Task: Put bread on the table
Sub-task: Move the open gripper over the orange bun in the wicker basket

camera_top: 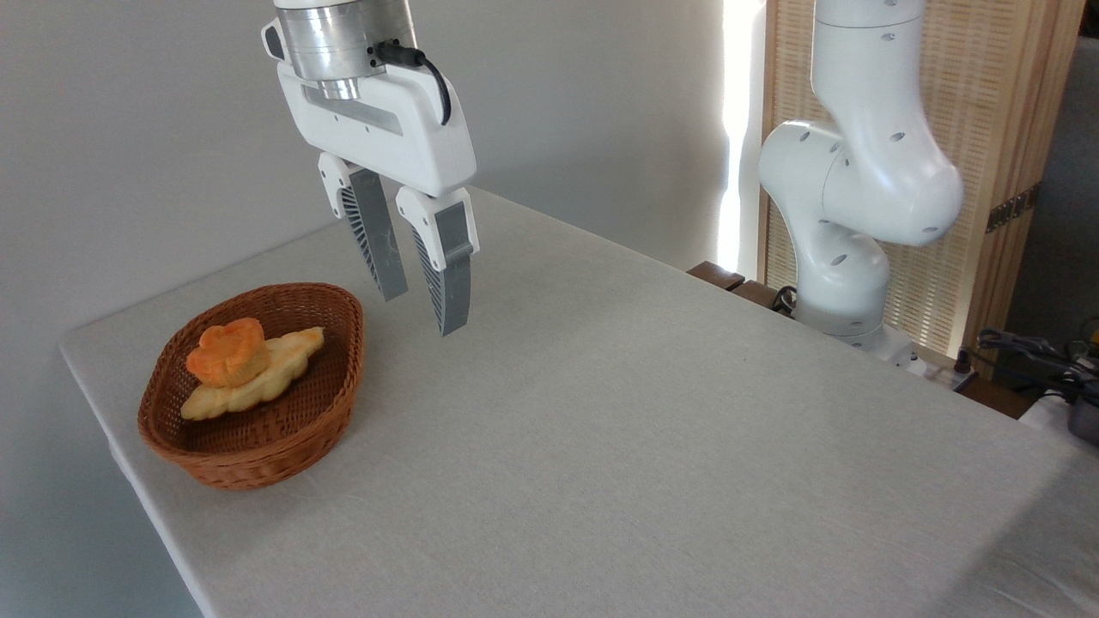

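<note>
Poised above the bench, the white two-finger end effector (422,296) with grey ribbed pads hangs released, jaws spread and empty, up and to the right of the brown oval wicker basket (258,446). Inside that basket the small orange muffin-like bread (227,350), with its lobed flower-shaped top, sits on top of a longer pale-yellow braided pastry (258,382).

Because the bun rests on the pastry, a low or off-centre pinch could probably catch both, or tip the bun sideways; the basket is light and woven, so a finger striking its rim could drag it across the smooth cloth. The large rectangular bench (652,429), covered in plain light grey-beige fabric, offers flat, matte ground to the right.
</note>
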Controlling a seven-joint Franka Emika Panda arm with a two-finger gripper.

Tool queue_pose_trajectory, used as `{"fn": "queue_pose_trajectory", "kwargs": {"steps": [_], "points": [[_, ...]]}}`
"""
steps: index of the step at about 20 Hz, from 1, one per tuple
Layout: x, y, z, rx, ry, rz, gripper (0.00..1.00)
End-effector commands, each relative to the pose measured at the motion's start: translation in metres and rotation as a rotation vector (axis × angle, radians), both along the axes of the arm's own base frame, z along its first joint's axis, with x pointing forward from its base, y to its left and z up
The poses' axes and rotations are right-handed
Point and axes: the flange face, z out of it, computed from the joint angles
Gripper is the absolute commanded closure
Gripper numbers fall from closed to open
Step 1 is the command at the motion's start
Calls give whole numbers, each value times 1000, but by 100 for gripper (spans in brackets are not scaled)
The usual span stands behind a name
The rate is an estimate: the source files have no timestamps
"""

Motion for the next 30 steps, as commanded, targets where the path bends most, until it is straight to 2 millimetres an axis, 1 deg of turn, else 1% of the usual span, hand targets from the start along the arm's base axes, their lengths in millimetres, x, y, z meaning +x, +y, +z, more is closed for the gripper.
{"fn": "queue_pose_trajectory", "kwargs": {"steps": [1, 4, 7, 10, 15, 18, 25, 27, 29, 30], "points": [[2, 6, -1, 0, 13, -10, 0], [4, 7, -1, -1, 7, -10, 0], [4, 4, -2, -2, 8, -16, 0], [7, 12, -2, -18, -1, 1, 0], [6, 8, -4, -22, 4, -6, 0], [6, -2, -4, -29, -2, -23, 0], [7, -11, -3, -60, -15, -9, 0], [6, -21, -4, -103, -11, -13, 0], [8, -37, -1, -125, -37, -34, 0], [10, -47, -3, -130, -51, -47, 0]]}}
